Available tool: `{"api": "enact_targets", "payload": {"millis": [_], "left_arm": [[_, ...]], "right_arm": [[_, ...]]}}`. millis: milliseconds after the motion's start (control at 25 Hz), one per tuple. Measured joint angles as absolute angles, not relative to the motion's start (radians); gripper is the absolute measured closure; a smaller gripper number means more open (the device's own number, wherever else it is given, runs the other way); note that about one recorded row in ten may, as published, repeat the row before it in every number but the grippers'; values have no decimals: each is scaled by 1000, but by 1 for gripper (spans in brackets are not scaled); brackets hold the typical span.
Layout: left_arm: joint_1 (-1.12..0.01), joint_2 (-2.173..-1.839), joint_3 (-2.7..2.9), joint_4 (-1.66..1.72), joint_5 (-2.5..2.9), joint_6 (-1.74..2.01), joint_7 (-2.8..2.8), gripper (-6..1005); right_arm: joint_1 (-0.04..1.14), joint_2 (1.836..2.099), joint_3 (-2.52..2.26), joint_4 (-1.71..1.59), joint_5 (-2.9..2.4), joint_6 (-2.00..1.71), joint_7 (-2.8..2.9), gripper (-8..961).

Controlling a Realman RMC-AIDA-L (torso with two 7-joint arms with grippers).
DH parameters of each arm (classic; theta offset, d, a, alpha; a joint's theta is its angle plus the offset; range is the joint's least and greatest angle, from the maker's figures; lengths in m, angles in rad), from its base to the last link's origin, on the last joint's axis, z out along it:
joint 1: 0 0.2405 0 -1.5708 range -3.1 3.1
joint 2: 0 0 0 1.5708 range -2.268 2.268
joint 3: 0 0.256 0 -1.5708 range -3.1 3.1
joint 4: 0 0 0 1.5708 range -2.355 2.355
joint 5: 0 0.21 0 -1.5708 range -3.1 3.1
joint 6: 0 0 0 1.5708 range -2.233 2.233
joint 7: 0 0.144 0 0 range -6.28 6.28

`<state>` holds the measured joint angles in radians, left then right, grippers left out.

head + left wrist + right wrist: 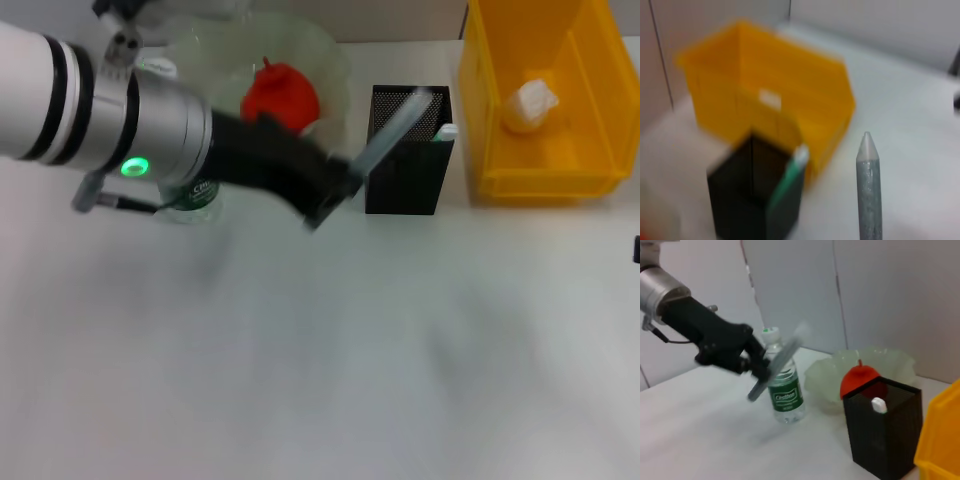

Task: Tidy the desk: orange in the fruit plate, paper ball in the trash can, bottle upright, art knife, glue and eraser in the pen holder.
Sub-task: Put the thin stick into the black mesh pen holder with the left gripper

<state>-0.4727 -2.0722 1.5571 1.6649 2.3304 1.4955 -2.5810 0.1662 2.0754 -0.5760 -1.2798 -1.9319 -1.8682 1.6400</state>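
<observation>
- The left gripper (335, 190) hovers just beside the black mesh pen holder (408, 165), on its fruit-plate side; its fingers are closed on a grey art knife (392, 132), gripped near the lower end, the free end slanting up over the holder's open mouth
- The holder already has a white-capped stick in it, probably the glue (446, 131); I cannot see an eraser anywhere
- The orange (281, 95) lies in the pale fruit plate (330, 60); the bottle (783, 385) stands upright near the left arm; the paper ball (532, 103) is in the yellow trash can (600, 100)
- Only the black tips of the right gripper show, at the right edge; whether it is open I cannot tell
- Risks, as I judge them: the knife is tilted, so a release now could tip it over the rim onto the desk; lowering it at this slant could catch the rim or the glue and shove the light holder; a wide swing could knock the bottle over
</observation>
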Motion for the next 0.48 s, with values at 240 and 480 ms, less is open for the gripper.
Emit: {"api": "enact_targets", "payload": {"millis": [240,480], "left_arm": [[-399,-2072,1540,1584,2026,1135,-2326,857],[-422,-2075,1554,1328,1678,894,-2030,859]], "right_arm": [[150,2077,-528,-1283,-1933,-1897,1662,492],[146,2077,-520,-1280,-1933,-1899,1675,490]]}}
